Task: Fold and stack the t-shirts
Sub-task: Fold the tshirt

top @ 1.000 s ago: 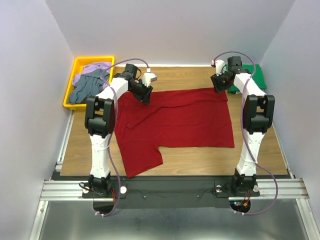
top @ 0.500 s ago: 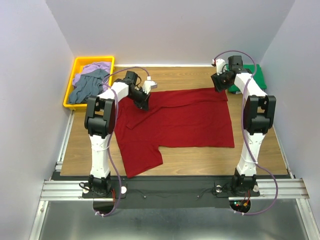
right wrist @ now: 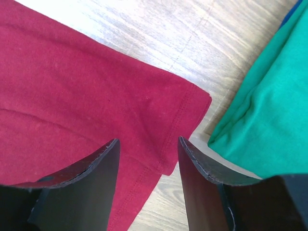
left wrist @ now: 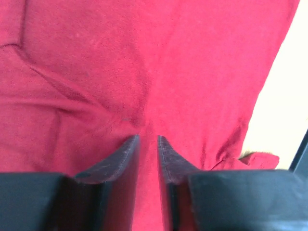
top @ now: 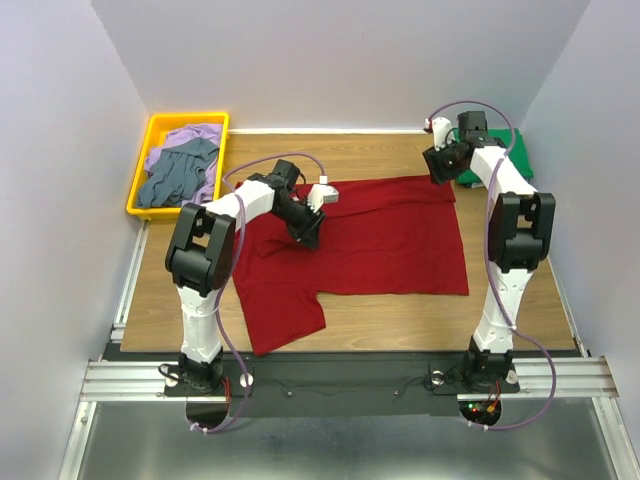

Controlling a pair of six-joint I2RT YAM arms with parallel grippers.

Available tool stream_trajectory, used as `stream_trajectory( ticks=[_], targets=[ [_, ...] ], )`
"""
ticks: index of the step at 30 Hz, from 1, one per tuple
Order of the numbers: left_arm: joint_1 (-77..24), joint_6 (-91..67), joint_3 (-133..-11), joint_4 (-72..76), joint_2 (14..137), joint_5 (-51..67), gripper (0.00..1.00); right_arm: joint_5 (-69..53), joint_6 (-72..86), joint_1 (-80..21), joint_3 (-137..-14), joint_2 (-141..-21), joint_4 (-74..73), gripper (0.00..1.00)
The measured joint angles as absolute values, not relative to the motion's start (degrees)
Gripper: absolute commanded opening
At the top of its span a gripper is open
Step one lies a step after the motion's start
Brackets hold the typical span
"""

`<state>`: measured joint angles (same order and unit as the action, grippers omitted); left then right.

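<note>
Fingers (left wrist: 122, 159) of the left gripper (left wrist: 148, 137) drawn nearly together, with only a thin slot between them, holding nothing, just over the dark red t-shirt (top: 370, 240). Creases fanning out from the tips toward 10 o'clock in the left wrist view.

Seen from above, placed at about 10 o'clock of the shirt's middle, over cloth that looks doubled back there.

Fingers (right wrist: 96, 163) of the right gripper (right wrist: 148, 139) spread well apart, gripping nothing. Poised over the shirt's stitched hem corner, at 1 o'clock of the garment in the top view. Whether touching the cloth, cannot tell.

Dark red shirt spread mostly flat across the middle of the wooden table (top: 400, 310), with one lobe trailing toward 7 o'clock and the near edge.

Bright green t-shirt (right wrist: 260, 120) folded at 3 o'clock of the right gripper, just beside the red corner, with a sliver of wood between them.

Yellow tray (top: 185, 117) at the table's 10 o'clock corner, holding the lavender-purple t-shirt (top: 190, 133) and the grey-blue t-shirt (top: 175, 175) in a rumpled heap, the grey-blue one lying nearer, toward 6 o'clock.
</note>
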<state>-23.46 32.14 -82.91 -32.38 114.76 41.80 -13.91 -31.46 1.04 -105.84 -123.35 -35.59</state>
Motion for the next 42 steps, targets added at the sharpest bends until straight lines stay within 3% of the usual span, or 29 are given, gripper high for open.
stream_trajectory(
  ticks=[8, 16, 26, 33, 42],
  targets=[
    [-21.9, 32.6, -82.8, -32.7, 112.0, 44.5, 0.4, -14.0, -31.7, 1.0, -104.0, -122.0, -35.6, 0.56],
    [-13.7, 32.1, -82.9, -31.0, 107.4, 42.7, 0.44, -20.2, -31.8, -1.0, -104.0, -122.0, -41.8, 0.47],
    [-2.1, 30.5, -73.1, -29.3, 106.4, 35.9, 0.39, -29.5, -21.8, -21.1, -106.6, -123.1, -45.1, 0.32],
    [-2.0, 27.0, -73.5, -26.6, 106.9, 34.0, 0.39, -29.2, -14.5, -32.3, -111.1, -127.3, -43.1, 0.4],
    [-2.0, 23.2, -76.2, -23.5, 110.8, 32.7, 0.39, -16.3, -11.8, -41.6, -110.1, -128.2, -40.3, 0.5]
  ],
)
